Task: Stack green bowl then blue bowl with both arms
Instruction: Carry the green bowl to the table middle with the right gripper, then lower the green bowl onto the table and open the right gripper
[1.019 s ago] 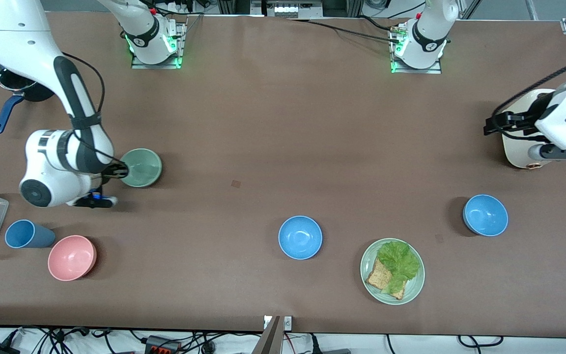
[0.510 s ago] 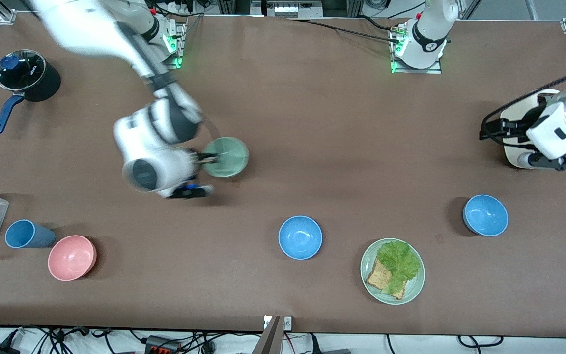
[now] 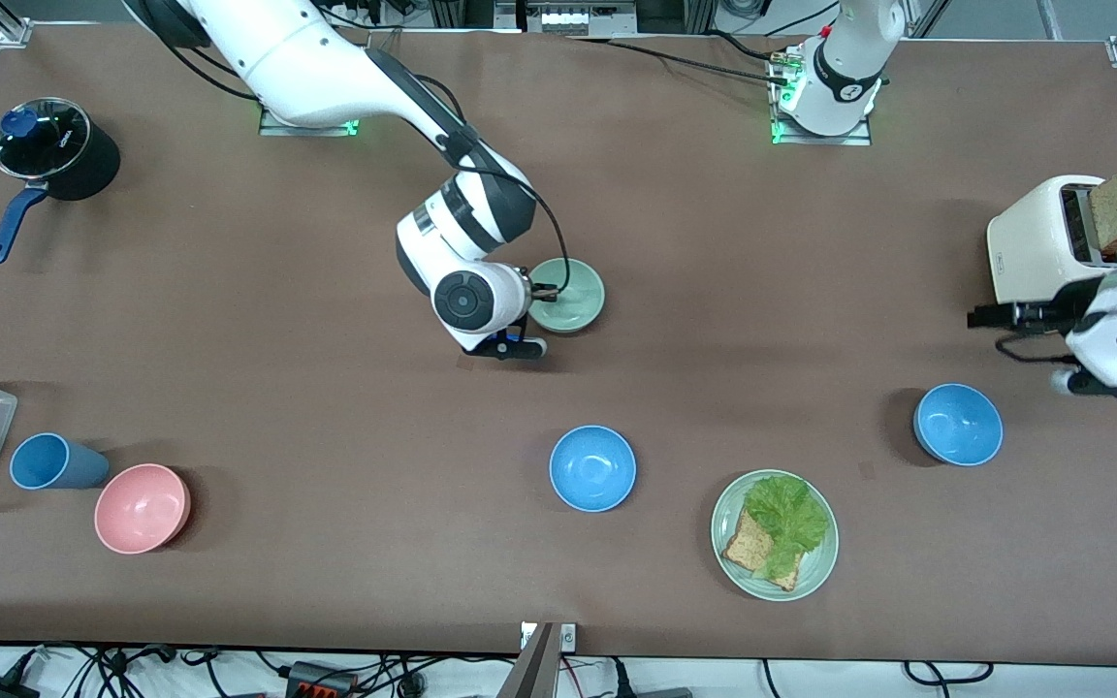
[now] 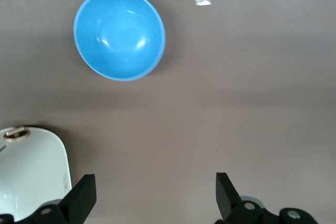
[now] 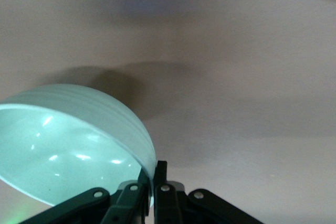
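The right gripper (image 3: 541, 289) is clamped on the rim of the green bowl (image 3: 570, 295), carrying it tilted above the middle of the table (image 3: 675, 233). The pinch is thin and sits on one edge only, so the bowl could swivel or slip out if the arm swings fast or stops hard. If it lands tilted it may roll instead of settling flat, leaving a poor base for the stack.

The left gripper (image 4: 152, 198), fingers spread wide and empty, hangs over bare table between the toaster (image 3: 1043, 254) and the blue bowl (image 3: 958, 425) at the left arm's end. That bowl rests on the table, farther from the front camera than the plate (image 3: 815, 567). A careless descent could clip the toaster or push the bowl away rather than straddle its rim. A second blue bowl (image 3: 592, 468) sits mid-table, nearer the front camera than the carried green one.
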`<state>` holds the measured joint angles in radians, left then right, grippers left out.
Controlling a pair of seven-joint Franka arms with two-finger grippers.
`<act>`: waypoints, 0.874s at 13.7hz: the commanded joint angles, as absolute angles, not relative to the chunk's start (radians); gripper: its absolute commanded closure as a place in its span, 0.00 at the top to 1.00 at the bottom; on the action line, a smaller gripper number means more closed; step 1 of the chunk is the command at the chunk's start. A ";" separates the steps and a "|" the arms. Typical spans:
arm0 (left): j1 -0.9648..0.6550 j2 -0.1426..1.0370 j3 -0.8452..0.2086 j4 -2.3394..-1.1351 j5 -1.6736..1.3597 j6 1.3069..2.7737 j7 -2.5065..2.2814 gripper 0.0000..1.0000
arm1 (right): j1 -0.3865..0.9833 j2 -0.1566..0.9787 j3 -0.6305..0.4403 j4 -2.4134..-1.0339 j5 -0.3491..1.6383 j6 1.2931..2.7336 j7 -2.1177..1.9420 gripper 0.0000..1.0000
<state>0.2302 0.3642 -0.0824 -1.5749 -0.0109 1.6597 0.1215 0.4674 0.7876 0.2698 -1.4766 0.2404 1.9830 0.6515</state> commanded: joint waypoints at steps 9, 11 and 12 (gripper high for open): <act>0.308 0.633 -0.084 -1.500 0.089 2.003 0.270 1.00 | 0.472 0.659 0.229 -1.447 0.282 1.984 0.723 1.00; 0.320 0.678 -0.084 -1.467 0.087 2.011 0.297 0.97 | 0.459 0.588 0.164 -1.443 0.282 1.906 0.703 1.00; 0.325 0.692 -0.084 -1.454 0.087 2.026 0.304 0.97 | 0.454 0.556 0.141 -1.430 0.255 1.878 0.672 1.00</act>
<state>0.3102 0.6412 -0.0795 -1.5245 0.0738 2.0219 0.2651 0.4680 0.6394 0.1844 -1.4125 0.2719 1.9354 0.6944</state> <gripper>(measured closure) 0.026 0.203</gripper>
